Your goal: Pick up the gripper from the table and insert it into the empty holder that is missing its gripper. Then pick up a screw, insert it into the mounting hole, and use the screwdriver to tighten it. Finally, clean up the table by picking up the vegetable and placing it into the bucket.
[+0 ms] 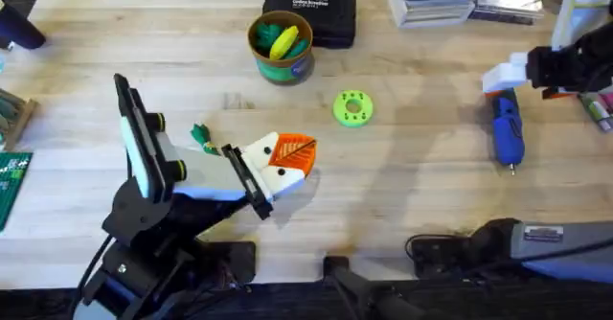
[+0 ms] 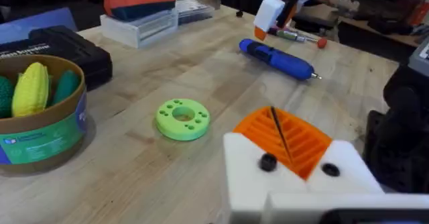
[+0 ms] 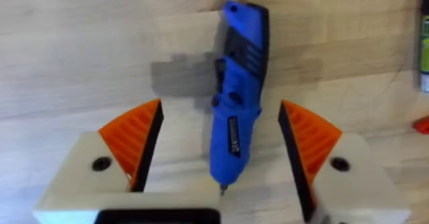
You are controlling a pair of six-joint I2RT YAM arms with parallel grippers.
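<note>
Light wooden table [image 1: 412, 186] with visible grain, pretty cluttered along the far edge: a black case [image 1: 311, 11] with a white label, some clear plastic boxes [image 1: 431, 4] and a red thing on top of them. The bucket [image 1: 281, 47] sits just in front of the case, round with an olive rim and a bluish label band, and there's a yellow toy corn plus something green already in it. A bright green disc with holes [image 1: 352, 108] lies flat near the middle of the table. The blue screwdriver [image 1: 507, 133] is lying on the wood toward the right, smooth plastic body, thin metal bit pointing toward the near edge. The right gripper [image 3: 221, 150] hovers right over it with its white blocks and ribbed orange pads spread wide on either side, not touching it. The left gripper [image 1: 283, 162] is low over the table at center-left; its white finger blocks and orange ridged pads look pressed together with a thin dark line between them, so it's clenched, and I can't tell on what. The little dark-green vegetable [image 1: 201, 135] lies on the table just beside the left arm, partly tucked behind it. Green circuit board [image 1: 11, 181] at the left edge.
</note>
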